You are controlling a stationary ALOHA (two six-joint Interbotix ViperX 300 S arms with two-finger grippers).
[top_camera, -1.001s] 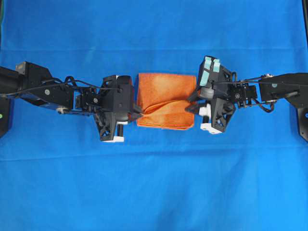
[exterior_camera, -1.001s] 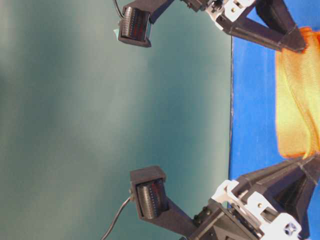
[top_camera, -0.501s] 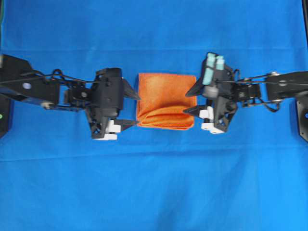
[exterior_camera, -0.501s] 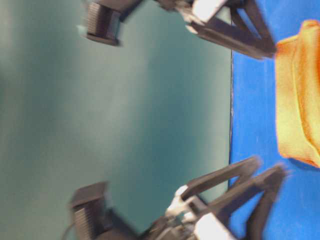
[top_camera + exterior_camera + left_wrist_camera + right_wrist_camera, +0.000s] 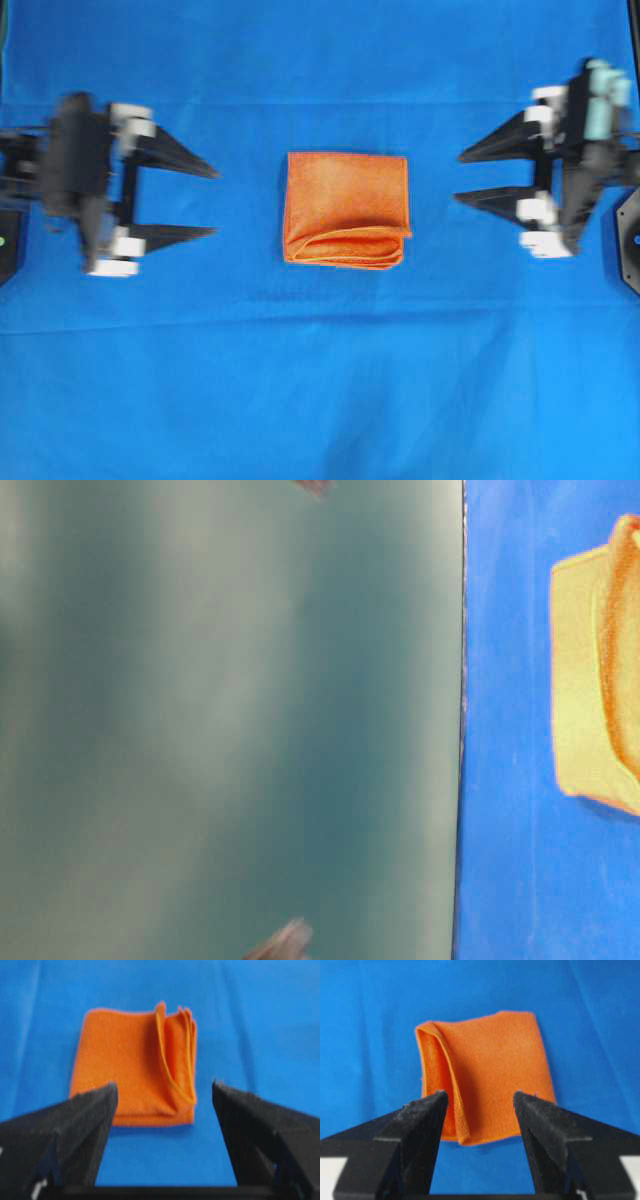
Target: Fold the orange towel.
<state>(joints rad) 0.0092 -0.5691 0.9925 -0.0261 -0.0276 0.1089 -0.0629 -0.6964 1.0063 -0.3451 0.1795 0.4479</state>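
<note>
Both pairs of jaws stand wide open and hold nothing. The left gripper is at 9 o'clock from the orange towel, the right gripper at 3 o'clock, and each one is now well apart from the cloth. One second ago they were right at its two side edges, the left one nearly closed at the edge; since then the left jaws have opened and both arms have pulled back, so blue cloth shows between every fingertip and the towel. My judgement is that the fold is finished and the arms are retreating.

The towel lies alone near the centre of the blue table cover. It is a compact, nearly square packet of several layers. At its 6 o'clock edge in the overhead view the layers make a soft rounded roll, not a sharp crease, and the thin stitched hem curves there. The surface looks like fine, matte terry. The gripper fingers are black wedges with a rough, foam-like inner face. The cover is smooth, with faint crease lines.
</note>
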